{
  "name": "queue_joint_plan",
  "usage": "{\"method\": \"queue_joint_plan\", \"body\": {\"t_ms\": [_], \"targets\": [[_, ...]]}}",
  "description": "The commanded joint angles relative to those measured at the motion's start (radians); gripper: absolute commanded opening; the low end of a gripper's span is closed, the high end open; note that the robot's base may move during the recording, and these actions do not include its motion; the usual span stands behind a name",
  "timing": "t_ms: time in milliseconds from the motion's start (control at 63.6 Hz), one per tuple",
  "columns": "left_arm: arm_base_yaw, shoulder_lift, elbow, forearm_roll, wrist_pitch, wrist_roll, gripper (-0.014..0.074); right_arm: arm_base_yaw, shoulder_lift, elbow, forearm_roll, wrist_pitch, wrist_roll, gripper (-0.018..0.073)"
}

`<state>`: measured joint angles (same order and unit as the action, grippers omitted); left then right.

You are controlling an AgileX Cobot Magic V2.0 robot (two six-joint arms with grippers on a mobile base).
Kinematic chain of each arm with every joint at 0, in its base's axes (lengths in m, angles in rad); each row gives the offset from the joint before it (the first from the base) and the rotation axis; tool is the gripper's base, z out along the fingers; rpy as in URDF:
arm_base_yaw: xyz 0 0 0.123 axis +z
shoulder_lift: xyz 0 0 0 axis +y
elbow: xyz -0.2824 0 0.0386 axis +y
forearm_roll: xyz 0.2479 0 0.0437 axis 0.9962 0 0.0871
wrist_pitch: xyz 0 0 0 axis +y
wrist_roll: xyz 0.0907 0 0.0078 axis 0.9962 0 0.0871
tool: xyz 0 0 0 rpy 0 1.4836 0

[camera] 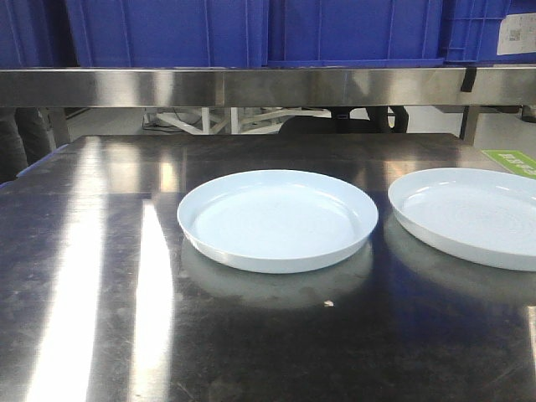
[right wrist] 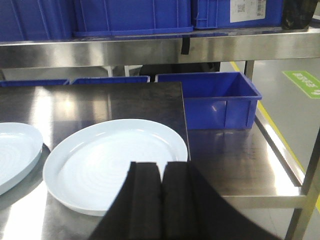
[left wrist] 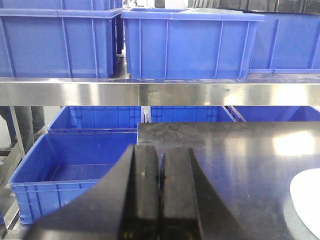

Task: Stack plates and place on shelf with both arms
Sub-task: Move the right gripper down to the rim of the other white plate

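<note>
Pale bluish-white plates, two of them, lie side by side and apart on the dark steel bench point(camera: 84, 251), not yet stacked. The left plate point(camera: 276, 219) is mid-bench and the right plate point(camera: 469, 216) is cut by the frame edge. The right gripper point(right wrist: 161, 169) has that right plate dead ahead, its near rim hidden behind the black fingers; jaws pressed together, holding nothing. The left gripper point(left wrist: 160, 152) is the same, jaws pressed together and empty. Its plate shows only as a sliver low on the right of the left wrist view, so it lies to the right of the jaws. Plates are round, so no long axis. The right arm looks nearer its plate. Both wrists point forward, roughly level, at the shelf point(camera: 251, 86) rail above and behind the bench, with blue crates point(camera: 167, 33) on it.
</note>
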<state>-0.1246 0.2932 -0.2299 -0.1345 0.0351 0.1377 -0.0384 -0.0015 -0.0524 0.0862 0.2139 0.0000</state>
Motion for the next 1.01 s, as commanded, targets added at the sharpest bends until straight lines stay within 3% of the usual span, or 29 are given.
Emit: {"method": "queue_joint_plan", "body": {"t_ms": [0,126,550,817,990], "targets": [[0.002,0.006,-0.030,-0.010,-0.084,-0.004,0.0080,-0.003,0.064,-0.114,-0.020,0.042,0.000,0.0049],[0.002,0.006,-0.030,-0.010,-0.084,-0.004,0.0080,-0.003,0.200,-0.220,-0.020,0.147,0.000,0.0049],[0.002,0.006,-0.030,-0.010,-0.084,-0.004,0.0080,-0.003,0.650,-0.420,-0.019,0.180,0.000,0.0049],[0.002,0.006,-0.030,-0.010,-0.084,-0.004,0.0080,-0.003,0.925,-0.610,-0.019,0.445,0.000,0.0049],[0.002,0.006,-0.030,-0.010,-0.083,-0.004,0.0080,-0.004,1.079,-0.761,-0.019,0.515,0.000,0.0049]]}}
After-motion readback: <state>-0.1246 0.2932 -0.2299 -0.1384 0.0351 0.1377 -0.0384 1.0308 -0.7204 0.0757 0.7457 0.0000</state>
